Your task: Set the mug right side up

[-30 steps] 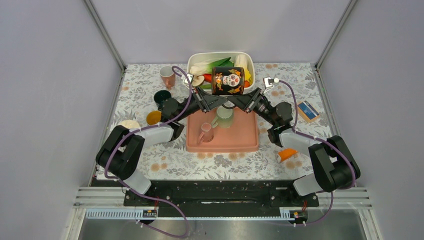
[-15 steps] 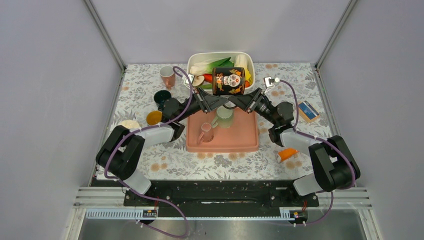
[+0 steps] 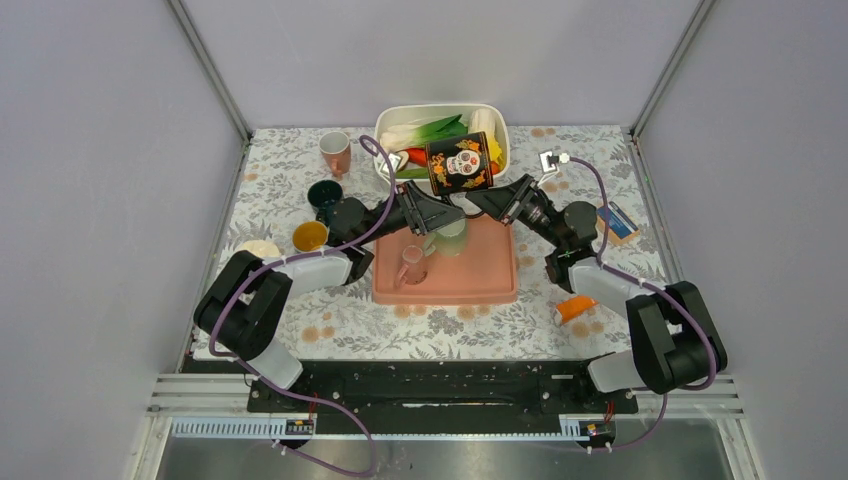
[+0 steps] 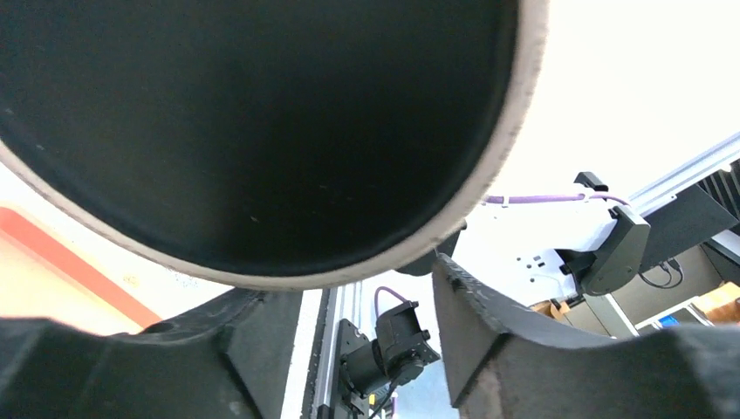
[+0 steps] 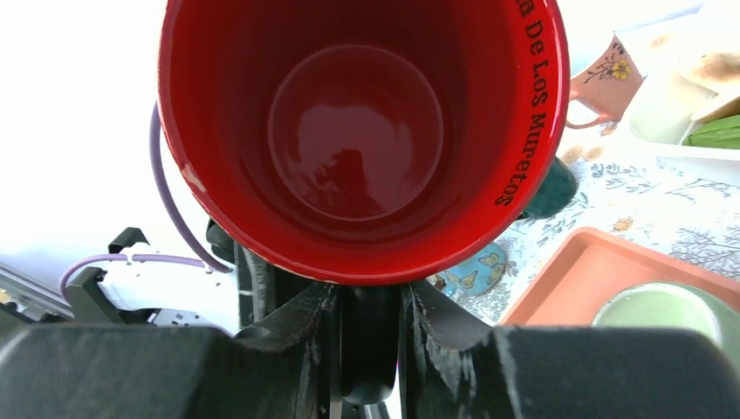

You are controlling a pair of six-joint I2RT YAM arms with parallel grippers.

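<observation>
Tilted further since half-second-earlier frame: mug (image 3: 460, 165), skull print rotated; held aloft over far-edge centre. Left gripper (image 4: 353, 297): jaws apart below base, no grip seen. Right gripper (image 5: 371, 301): jaws clamped on handle. Step judged: mid-rotation. Next: mouth to be swung upward, mug kept aloft.

Soft, even overhead light fills the top view with only faint shadows, while both wrist views blow out to white behind the mug (image 5: 366, 140), its glossy red interior carrying dim reflections, its close, dark underside underexposed and blurred.
</observation>
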